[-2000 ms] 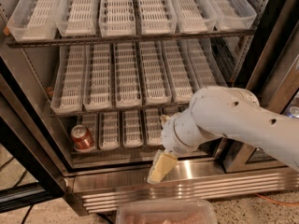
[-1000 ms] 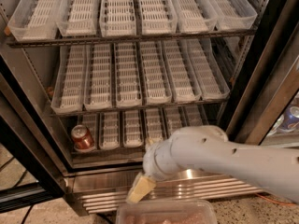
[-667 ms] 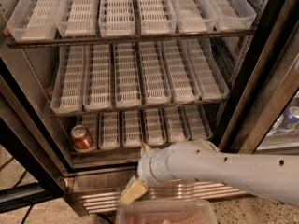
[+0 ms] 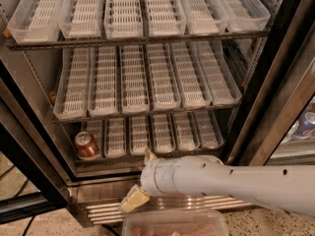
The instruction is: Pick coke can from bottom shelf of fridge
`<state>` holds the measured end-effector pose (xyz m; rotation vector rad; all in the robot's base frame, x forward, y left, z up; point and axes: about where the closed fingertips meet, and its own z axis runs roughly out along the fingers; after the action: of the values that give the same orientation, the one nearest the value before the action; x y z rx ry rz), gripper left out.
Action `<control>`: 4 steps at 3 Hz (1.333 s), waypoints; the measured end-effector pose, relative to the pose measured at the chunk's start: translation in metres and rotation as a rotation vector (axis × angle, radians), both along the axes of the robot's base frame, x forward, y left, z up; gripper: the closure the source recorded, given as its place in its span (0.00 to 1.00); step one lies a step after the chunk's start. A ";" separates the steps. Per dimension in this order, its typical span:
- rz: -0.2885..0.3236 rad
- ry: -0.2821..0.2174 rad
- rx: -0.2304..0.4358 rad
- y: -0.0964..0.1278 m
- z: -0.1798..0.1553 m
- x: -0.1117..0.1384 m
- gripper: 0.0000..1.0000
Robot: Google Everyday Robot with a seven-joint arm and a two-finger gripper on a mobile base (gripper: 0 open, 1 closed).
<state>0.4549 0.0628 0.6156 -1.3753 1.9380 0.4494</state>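
The coke can (image 4: 87, 145), red with a silver top, stands upright in the leftmost lane of the bottom shelf (image 4: 162, 132) of the fridge (image 4: 275, 97). My gripper (image 4: 141, 177) is at the end of the white arm, low in front of the fridge's base, below and to the right of the can and apart from it. One cream fingertip (image 4: 134, 199) points down-left over the ribbed steel base, and the other shows at the arm's upper edge by the shelf front. The fingers stand apart and hold nothing.
Two upper racks of white slotted trays (image 4: 138, 77) hold nothing. The ribbed steel base (image 4: 98, 210) juts out below the bottom shelf. A translucent container (image 4: 174, 223) sits at the bottom edge. A blue and silver can (image 4: 307, 123) shows behind the door glass on the right.
My arm has swung left and lower across the fridge front, bringing the gripper closer to the can's side. The can has not moved.
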 end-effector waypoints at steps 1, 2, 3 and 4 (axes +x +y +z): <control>-0.010 -0.025 0.032 0.010 -0.001 0.001 0.00; -0.027 -0.044 0.112 0.040 -0.016 -0.015 0.00; -0.057 -0.044 0.155 0.062 -0.030 -0.036 0.00; -0.097 -0.057 0.193 0.085 -0.034 -0.052 0.00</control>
<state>0.4026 0.1475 0.5813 -1.1550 1.8533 0.5298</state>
